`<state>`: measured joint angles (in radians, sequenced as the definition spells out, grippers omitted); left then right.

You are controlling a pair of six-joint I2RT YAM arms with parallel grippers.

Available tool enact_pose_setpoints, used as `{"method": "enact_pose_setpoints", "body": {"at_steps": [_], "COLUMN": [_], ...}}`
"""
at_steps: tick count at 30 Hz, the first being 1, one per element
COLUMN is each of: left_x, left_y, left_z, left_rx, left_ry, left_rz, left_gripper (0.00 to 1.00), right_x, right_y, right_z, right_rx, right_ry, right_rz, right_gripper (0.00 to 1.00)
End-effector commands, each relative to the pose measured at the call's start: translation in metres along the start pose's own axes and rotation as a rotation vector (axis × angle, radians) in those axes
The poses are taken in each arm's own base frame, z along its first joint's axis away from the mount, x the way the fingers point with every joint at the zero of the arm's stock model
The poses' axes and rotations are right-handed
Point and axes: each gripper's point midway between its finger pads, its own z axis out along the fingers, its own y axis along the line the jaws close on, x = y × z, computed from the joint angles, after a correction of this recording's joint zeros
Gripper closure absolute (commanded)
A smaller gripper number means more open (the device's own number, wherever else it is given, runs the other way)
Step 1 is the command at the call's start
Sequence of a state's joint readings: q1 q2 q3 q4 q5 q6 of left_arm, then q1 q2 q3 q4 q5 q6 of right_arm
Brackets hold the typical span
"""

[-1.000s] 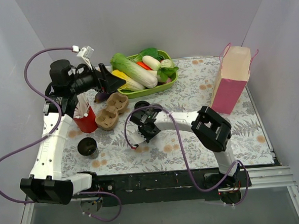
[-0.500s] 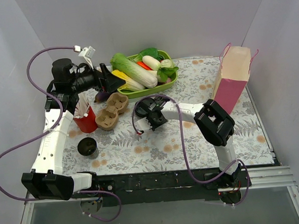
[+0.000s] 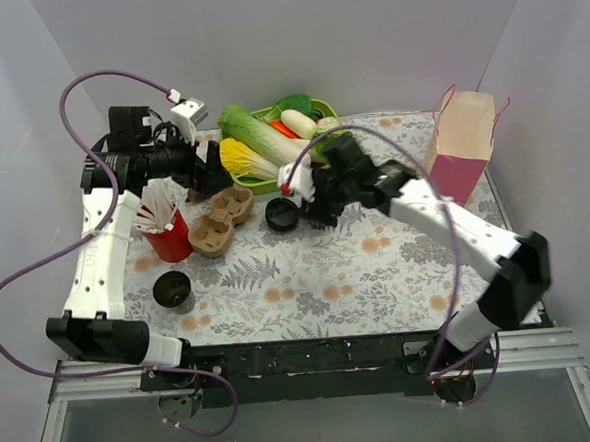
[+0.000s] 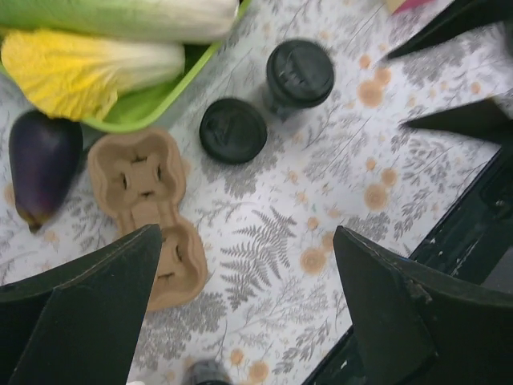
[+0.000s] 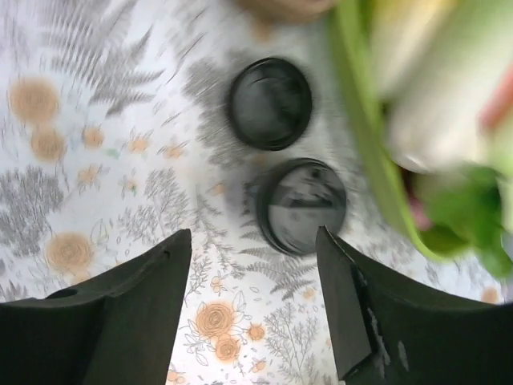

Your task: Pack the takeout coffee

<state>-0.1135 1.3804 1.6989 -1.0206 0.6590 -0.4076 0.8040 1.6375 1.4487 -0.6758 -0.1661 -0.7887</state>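
A small dark cup with a round black lid and a loose black lid are side by side beside the green tray. One takeout coffee (image 5: 301,205) is just ahead of my right gripper (image 5: 253,233), whose jaws are open and hold nothing; the loose lid lies beyond it. In the top view the loose lid shows, left of the right gripper (image 3: 311,202). The left wrist view shows both the cup and the loose lid. My left gripper (image 4: 248,233) hangs open and empty, high above the brown carrier (image 4: 148,208). A second dark cup (image 3: 172,289) stands near the left front.
A green tray (image 3: 338,159) of vegetables sits at the back. An eggplant (image 4: 40,164) lies beside the carrier (image 3: 220,221). A red cup of white straws (image 3: 168,237) stands left of it. A pink paper bag (image 3: 460,161) stands upright at the right.
My right arm has swung from the middle of the table back toward the green tray, and its jaws have gone from shut to open. The left gripper shifted slightly.
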Motion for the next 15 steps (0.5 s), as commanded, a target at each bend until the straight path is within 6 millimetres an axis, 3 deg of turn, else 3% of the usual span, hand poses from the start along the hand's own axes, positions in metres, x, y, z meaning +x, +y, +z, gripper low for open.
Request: {"method": "enact_pose_setpoints", "body": {"at_steps": [1,2,5,9,12,15], "left_x": [0.060,0.069,0.082,0.103,0.108,0.126], "left_y": [0.028,0.034,0.046,0.071,0.082,0.091], "left_z": [0.013,0.023,0.039,0.063,0.074,0.082], "left_rx": [-0.048,-0.056,-0.072,-0.098,-0.114,-0.126], "left_ry": [0.283,0.318,0.393,0.501,0.505,0.576], "left_rz": [-0.059,-0.092,-0.089,-0.086,-0.050,-0.049], "left_gripper": [0.13,0.14,0.18,0.23,0.25,0.27], "right_x": [-0.038,-0.025,-0.014,-0.009,-0.003,0.006], "right_y": [-0.028,-0.033,-0.032,-0.034,-0.042,-0.045], "right_z": [-0.088,-0.093,-0.097,-0.105,-0.112,-0.113], "right_rx": [0.120,0.121,0.067,0.070,0.113,0.133], "right_ry": [-0.316,-0.303,-0.318,-0.369,-0.385,-0.395], "right_rz": [0.423,0.495,0.645,0.679,0.698,0.736], "right_gripper": [0.27,0.28,0.31,0.31,0.31,0.31]}}
